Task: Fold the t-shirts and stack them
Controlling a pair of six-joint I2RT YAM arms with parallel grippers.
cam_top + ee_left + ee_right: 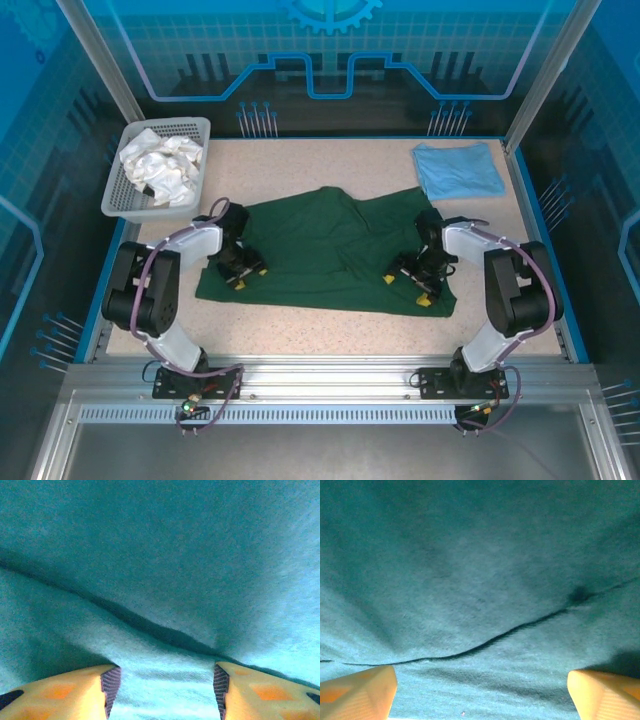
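**Both pincers low over the green shirt**

The dark green t-shirt lies spread mid-bench, with the light blue t-shirt far right. The left pincer is part-open and the right pincer wide, both empty. Best to pinch matching edges evenly and lift together.

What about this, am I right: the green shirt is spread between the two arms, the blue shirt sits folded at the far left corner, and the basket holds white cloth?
Not quite: the light blue t-shirt sits folded at the far right corner, as the top external view shows. The dark green t-shirt is spread between the arms, and the basket holds white cloth.
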